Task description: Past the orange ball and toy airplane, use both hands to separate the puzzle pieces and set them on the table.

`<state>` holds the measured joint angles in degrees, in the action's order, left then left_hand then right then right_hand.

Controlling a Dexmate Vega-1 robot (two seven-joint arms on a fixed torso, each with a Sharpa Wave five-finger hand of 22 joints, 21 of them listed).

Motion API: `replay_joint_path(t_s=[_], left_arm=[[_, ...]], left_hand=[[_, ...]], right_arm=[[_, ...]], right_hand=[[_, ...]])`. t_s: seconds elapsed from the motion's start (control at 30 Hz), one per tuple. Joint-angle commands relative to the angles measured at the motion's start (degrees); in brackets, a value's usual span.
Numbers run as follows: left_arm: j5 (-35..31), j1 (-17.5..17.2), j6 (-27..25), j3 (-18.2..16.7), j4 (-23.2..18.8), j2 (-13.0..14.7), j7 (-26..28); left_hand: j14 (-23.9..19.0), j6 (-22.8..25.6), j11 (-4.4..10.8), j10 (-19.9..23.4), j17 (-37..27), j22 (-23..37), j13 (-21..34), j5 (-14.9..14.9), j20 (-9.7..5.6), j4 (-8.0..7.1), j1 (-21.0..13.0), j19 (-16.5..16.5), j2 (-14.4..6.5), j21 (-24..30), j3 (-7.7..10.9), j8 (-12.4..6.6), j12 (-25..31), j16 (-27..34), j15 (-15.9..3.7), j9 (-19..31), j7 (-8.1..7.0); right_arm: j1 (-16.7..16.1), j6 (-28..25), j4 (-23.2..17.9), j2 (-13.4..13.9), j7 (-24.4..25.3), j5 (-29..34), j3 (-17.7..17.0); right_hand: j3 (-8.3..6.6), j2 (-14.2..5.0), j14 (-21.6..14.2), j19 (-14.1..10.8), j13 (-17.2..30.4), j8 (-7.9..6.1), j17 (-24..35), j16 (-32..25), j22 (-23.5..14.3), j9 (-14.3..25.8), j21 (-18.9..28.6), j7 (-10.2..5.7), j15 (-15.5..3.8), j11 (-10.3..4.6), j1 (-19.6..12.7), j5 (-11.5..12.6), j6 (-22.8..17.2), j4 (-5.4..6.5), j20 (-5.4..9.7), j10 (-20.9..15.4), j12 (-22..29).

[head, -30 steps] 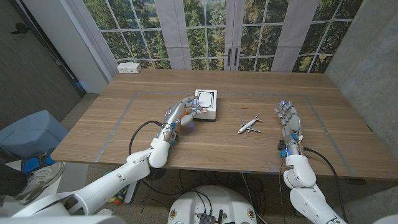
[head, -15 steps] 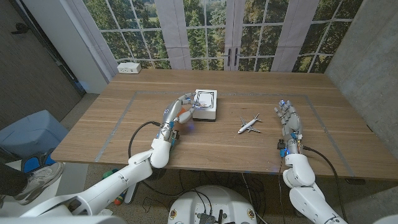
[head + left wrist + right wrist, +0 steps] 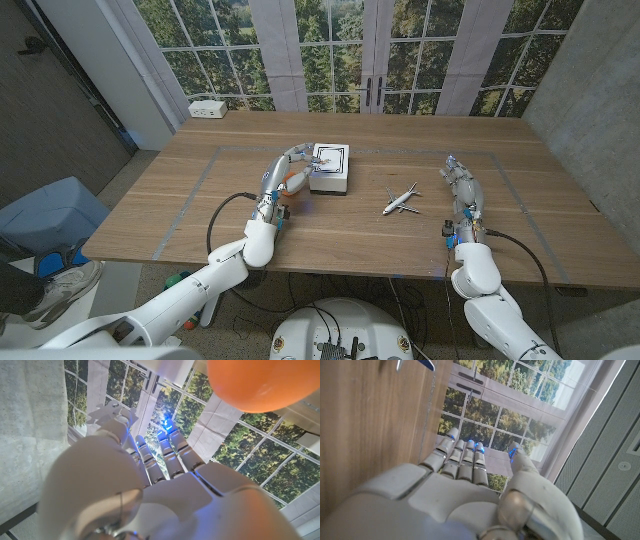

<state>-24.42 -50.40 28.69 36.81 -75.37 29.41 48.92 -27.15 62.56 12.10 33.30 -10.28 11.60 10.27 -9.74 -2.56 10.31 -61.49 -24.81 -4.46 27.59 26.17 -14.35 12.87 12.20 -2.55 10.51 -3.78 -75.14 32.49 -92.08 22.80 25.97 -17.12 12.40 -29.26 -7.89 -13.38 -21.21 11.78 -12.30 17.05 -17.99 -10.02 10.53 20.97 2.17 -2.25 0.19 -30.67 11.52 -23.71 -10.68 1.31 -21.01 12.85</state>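
1. My left robot hand [image 3: 290, 172] reaches over the orange ball [image 3: 293, 182], fingertips touching the puzzle pieces [image 3: 329, 167] mid-bench, gripping nothing.
2. My right robot hand [image 3: 462, 185] stands open beside the toy airplane [image 3: 401, 199].

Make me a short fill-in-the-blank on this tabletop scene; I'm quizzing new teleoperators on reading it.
1. The left hand reaches the white puzzle block from the block's ____ side.
2. The ball beneath that hand is ____ in colour.
3. The toy airplane lies between the puzzle block and the ____ hand.

Missing words: left; orange; right
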Motion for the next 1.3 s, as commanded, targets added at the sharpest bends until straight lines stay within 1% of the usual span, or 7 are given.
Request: replay_joint_path(t_s=[0.03, 0.13, 0.3, 0.47, 0.83, 1.07, 1.3], left_arm=[[2.7, -1.4, -0.7, -2.3, -3.4, -0.4, -3.0], [4.7, -2.2, -2.1, -3.2, -5.4, -0.4, -5.0], [6.3, -2.7, -2.9, -4.2, -7.3, -0.2, -7.2], [7.0, -2.8, -3.1, -5.0, -8.3, -0.1, -8.8], [10.6, -2.9, -5.5, -6.2, -11.2, 0.4, -14.6], [11.6, -2.8, -6.0, -6.6, -12.5, 0.8, -17.1], [12.6, -2.4, -6.6, -7.0, -13.9, 1.3, -19.7]], left_hand=[[-0.8, 0.8, -0.03, 1.0, -0.1, 0.2, 0.3, 0.1, -2.14, -0.01, -0.8, -0.4, 0.3, 0.6, -0.45, 0.2, 0.4, 0.5, -10.21, 0.2, 0.08], [-0.8, 1.0, -0.03, 1.2, -0.1, 0.2, 0.3, 0.1, -2.09, -0.02, -0.9, -0.4, 0.3, 0.6, -0.59, 0.23, 0.4, 0.5, -10.21, 0.2, 0.06], [-0.8, 1.4, -0.03, 1.6, -0.1, 0.2, 0.3, 0.1, -1.97, -0.06, -1.0, -0.3, 0.5, 0.7, -0.93, 0.28, 0.4, 0.4, -10.17, 0.2, -0.11], [-0.9, 1.4, -0.03, 1.8, -0.1, 0.2, 0.3, 0.1, -1.85, -0.11, -1.0, -0.2, 0.5, 0.7, -1.14, 0.4, 0.4, 0.4, -10.16, 0.2, -0.18], [-0.8, 1.8, -0.01, 2.3, -0.1, 0.3, 0.3, 0.1, -1.72, -0.17, -1.2, 0.0, 0.7, 0.8, -1.58, 0.55, 0.4, 0.3, -10.15, 0.2, -0.39], [-0.8, 2.0, 0.0, 2.8, -0.1, 0.3, 0.3, 0.1, -1.56, -0.22, -1.3, 0.1, 0.7, 0.8, -1.94, 0.71, 0.4, 0.2, -10.15, 0.3, -0.37], [-0.7, 2.2, 0.02, 3.0, -0.1, 0.3, 0.3, 0.1, -1.49, -0.23, -1.5, 0.2, 0.8, 0.9, -2.24, 0.85, 0.4, 0.0, -10.16, 0.3, -0.32]], right_arm=[[-1.7, -6.8, -5.9, 0.5, 9.7, 13.2, -0.3], [-2.1, -9.3, -7.6, 0.6, 12.4, 17.3, -0.2], [-2.5, -12.4, -9.8, 1.0, 15.6, 23.1, 0.4], [-2.4, -14.5, -11.1, 1.9, 17.9, 28.1, 1.3], [-1.6, -20.6, -13.9, 4.7, 20.1, 36.6, 3.5], [-0.5, -23.6, -15.0, 6.1, 21.2, 40.4, 5.4], [0.3, -25.7, -15.8, 7.1, 22.5, 43.2, 7.1]], right_hand=[[-0.18, 0.25, -2.2, -0.7, 0.5, -0.57, 0.6, -1.3, -0.4, 0.3, 0.0, -0.2, -0.66, -0.69, -2.4, 0.3, -1.4, -0.1, -1.63, -1.3, 0.7], [-0.15, 0.59, -3.3, -0.9, 0.8, -0.82, 1.2, -2.2, -0.6, 0.4, 0.1, -0.77, -1.65, -1.23, -3.8, 0.3, -2.3, -0.12, -2.91, -1.9, 1.0], [-0.08, 1.14, -4.4, -1.3, 1.4, -1.42, 2.2, -3.3, -0.8, 0.4, 0.3, -1.75, -2.33, -1.58, -6.0, 0.4, -4.2, -0.2, -3.43, -3.2, 1.6], [0.0, 1.63, -4.0, -1.4, 1.7, -1.56, 2.6, -3.5, -0.9, 0.4, 0.3, -2.32, -2.56, -2.09, -7.2, 0.3, -4.7, -0.33, -3.57, -3.7, 1.8], [0.31, 2.18, -3.7, -1.4, 2.1, -1.6, 3.3, -3.9, -0.9, 0.5, 0.3, -2.61, -2.6, -2.27, -8.5, 0.3, -5.2, -0.04, -3.79, -3.6, 1.9], [0.58, 2.38, -3.7, -1.6, 2.3, -1.66, 3.7, -4.2, -1.0, 0.5, 0.4, -2.62, -2.67, -2.23, -9.0, 0.2, -5.7, 0.17, -3.92, -3.9, 2.1], [0.79, 2.69, -3.8, -1.8, 2.5, -1.93, 4.1, -4.5, -1.0, 0.5, 0.5, -3.41, -3.29, -2.46, -9.9, 0.2, -6.8, 0.09, -3.82, -4.3, 2.2]])
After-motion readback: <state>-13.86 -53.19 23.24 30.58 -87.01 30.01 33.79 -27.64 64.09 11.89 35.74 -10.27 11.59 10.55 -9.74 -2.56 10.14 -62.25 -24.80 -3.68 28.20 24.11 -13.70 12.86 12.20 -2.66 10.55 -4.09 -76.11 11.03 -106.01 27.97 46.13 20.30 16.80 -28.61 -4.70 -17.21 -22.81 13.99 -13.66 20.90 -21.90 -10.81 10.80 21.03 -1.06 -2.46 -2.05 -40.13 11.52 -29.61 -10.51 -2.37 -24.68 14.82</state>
